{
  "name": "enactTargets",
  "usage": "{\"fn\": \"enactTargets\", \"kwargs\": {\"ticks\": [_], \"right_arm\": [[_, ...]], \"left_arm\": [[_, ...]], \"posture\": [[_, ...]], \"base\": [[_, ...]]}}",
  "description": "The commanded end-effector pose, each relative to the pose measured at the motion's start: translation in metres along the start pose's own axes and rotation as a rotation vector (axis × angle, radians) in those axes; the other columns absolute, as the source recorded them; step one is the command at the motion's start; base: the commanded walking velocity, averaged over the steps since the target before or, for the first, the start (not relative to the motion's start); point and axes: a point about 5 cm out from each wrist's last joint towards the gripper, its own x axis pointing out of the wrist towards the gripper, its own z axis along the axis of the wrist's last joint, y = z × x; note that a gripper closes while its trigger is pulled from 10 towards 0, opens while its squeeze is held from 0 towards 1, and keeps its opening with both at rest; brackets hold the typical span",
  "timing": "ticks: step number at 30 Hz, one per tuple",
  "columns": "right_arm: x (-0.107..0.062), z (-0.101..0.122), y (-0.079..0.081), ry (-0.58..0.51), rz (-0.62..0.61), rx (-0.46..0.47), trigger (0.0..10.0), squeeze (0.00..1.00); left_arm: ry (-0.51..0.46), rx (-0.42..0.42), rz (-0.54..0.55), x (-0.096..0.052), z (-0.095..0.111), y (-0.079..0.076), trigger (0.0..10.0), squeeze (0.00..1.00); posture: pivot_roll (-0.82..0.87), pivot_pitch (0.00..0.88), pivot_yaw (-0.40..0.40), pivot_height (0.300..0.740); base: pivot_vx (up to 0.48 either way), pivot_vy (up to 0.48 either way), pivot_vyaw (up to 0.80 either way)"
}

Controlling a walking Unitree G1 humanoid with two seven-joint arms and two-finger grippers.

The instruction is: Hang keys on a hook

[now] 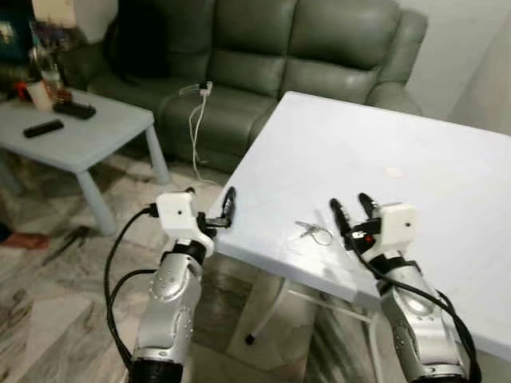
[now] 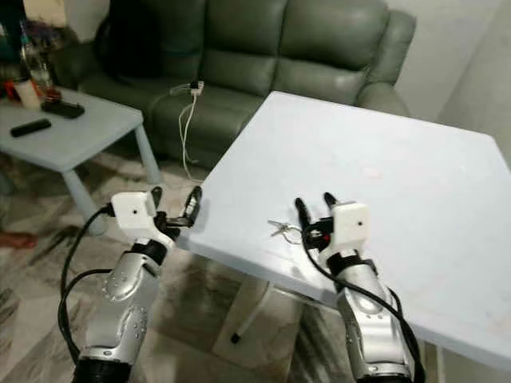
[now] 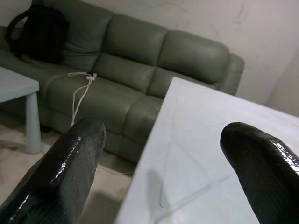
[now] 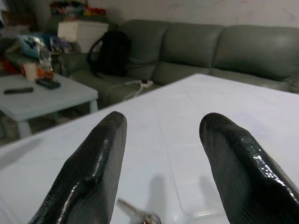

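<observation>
Keys (image 1: pixel 312 232), small, silvery, ringed, lie on the white table (image 1: pixel 415 167).

- Keys (image 1: pixel 312 231): small silvery bunch on a thin wire ring, lying flat on the white table (image 1: pixel 415 152), near its front edge.
- Pose: blades splayed toward the robot's left, ring loop toward its right (details too small to tell).
- Position: just beside the spread fingertips of the right gripper (image 1: pixel 354 209), not touching.
- Hook: none identifiable.

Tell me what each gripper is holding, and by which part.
Nothing is held. The keys lie on the table, just ahead of the open right gripper. The left gripper is open too.
</observation>
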Motion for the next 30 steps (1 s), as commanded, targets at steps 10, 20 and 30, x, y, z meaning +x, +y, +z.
{"fn": "enactTargets", "kwargs": {"ticks": [10, 20, 30], "right_arm": [[-0.007, 0.001, -0.013, 0.005, -0.03, 0.002, 10.0, 0.0], [-0.009, -0.001, -0.011, 0.016, 0.017, 0.015, 10.0, 1.0], [-0.008, 0.0, -0.014, 0.03, 0.073, -0.013, 10.0, 1.0]], "left_arm": [[-0.006, 0.011, -0.031, 0.001, -0.002, -0.016, 10.0, 0.0], [0.015, 0.027, -0.059, -0.004, -0.007, -0.02, 10.0, 0.0], [0.043, 0.053, -0.106, -0.02, -0.017, -0.027, 10.0, 0.0]], "posture": [[-0.03, 0.0, -0.082, 0.74], [-0.03, 0.012, -0.09, 0.74], [-0.03, 0.049, -0.098, 0.74]], "base": [[0.221, 0.0, 0.0], [0.0, 0.0, 0.0], [0.0, 0.0, 0.0]]}}
